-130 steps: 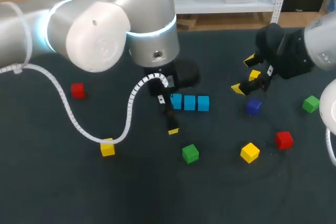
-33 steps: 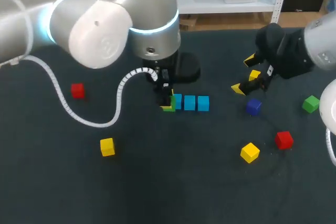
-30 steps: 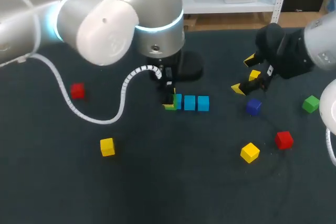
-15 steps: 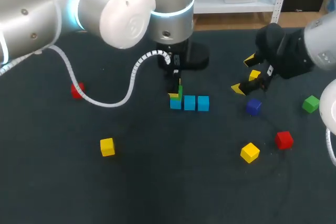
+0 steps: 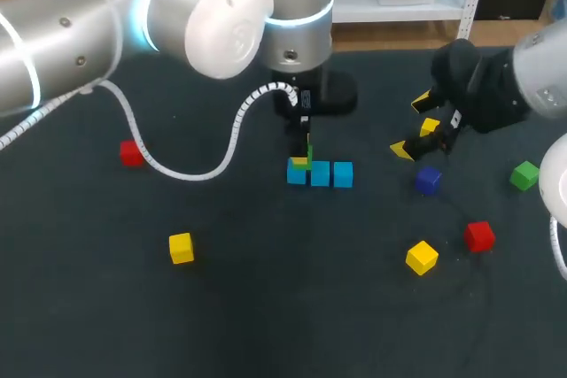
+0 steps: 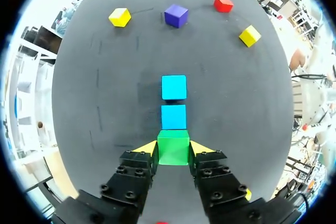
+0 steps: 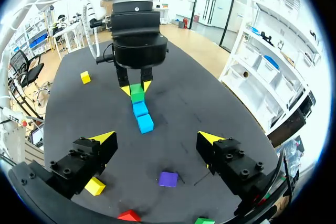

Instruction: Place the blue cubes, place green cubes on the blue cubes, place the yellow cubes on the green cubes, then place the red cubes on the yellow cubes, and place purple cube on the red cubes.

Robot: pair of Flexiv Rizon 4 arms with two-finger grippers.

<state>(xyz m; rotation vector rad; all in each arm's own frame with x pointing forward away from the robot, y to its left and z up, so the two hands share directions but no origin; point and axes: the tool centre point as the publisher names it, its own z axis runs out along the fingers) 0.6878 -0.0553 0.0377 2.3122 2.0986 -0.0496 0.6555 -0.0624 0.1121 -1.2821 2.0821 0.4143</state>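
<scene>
Green cube [image 6: 173,148] sat tight between the two fingers of the left gripper [image 6: 173,151], which was closed on it from both sides. It was right over one end of the row of blue cubes [image 5: 320,173]. From the left wrist, only two of them showed ahead of it, the near blue cube [image 6: 173,116] and the far blue cube [image 6: 174,87]. The third was hidden under the green one. I could not tell if the green one was touching it or was just above it.

The right gripper [image 5: 411,127] hung well apart, over the other side of the table [image 5: 266,307]. Its fingers were wide open and had nothing in them. A yellow cube [image 5: 430,127] lay below it, and the purple cube [image 5: 428,180] lay near.

I think the job now was to set the green one down flat. To do it well, the arm should go straight down, slowly, with the green sides lined up with the blue sides below. It should not bump the next blue one. The fingers should open only when it sits flat, and only a little. Then the arm should go straight up, so nothing gets dragged off.
</scene>
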